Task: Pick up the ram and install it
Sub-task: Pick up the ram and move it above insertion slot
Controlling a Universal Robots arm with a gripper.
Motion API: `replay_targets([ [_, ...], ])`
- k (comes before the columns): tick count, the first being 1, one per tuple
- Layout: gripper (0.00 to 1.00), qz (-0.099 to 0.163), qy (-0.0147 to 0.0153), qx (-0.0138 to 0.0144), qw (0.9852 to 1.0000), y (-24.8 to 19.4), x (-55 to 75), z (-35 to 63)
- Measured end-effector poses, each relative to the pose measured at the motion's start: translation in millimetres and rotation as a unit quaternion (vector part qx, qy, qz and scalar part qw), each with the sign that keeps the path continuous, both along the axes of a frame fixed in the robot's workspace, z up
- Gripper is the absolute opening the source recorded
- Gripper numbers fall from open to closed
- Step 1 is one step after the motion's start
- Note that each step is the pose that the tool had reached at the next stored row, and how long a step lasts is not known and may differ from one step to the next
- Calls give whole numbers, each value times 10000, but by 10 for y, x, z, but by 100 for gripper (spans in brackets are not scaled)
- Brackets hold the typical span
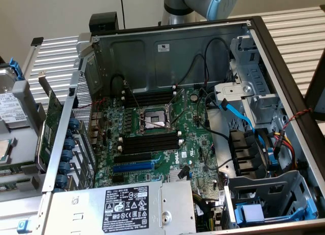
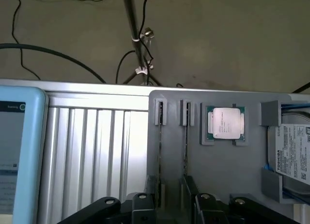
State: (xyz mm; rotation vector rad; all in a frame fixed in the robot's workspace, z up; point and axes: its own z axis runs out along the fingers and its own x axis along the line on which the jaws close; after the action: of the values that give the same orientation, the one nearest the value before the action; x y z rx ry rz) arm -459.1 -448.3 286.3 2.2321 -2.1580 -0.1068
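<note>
**two thin sticks, one wide grip**

the ram stands on edge in a slot of the grey holder, just beside the cpu, on the side away from the hard drive. a second stick stands one slot further from the cpu. the black memory slots in the open case look bare.

the risk, as i judge it, lies in that closeness. the fingers are spread wide and hold nothing. a descent slightly off line could set a pad on a stick's top edge or on the holder's clips. it could also take in both sticks and tip or jam one.

the arm carries its wrist pointing straight down at the holder. the fingers hang above the stick ends away from the cpu. which stick they line up with, i cannot tell.
</note>
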Motion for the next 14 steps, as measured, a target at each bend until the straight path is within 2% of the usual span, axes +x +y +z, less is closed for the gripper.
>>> replay_targets([
  [11,36,1,-1,0,10000,0,6,-199],
  [13,36,1,-24,3,10000,-1,7,-225],
  [14,36,1,-47,5,10000,-1,6,-234],
])
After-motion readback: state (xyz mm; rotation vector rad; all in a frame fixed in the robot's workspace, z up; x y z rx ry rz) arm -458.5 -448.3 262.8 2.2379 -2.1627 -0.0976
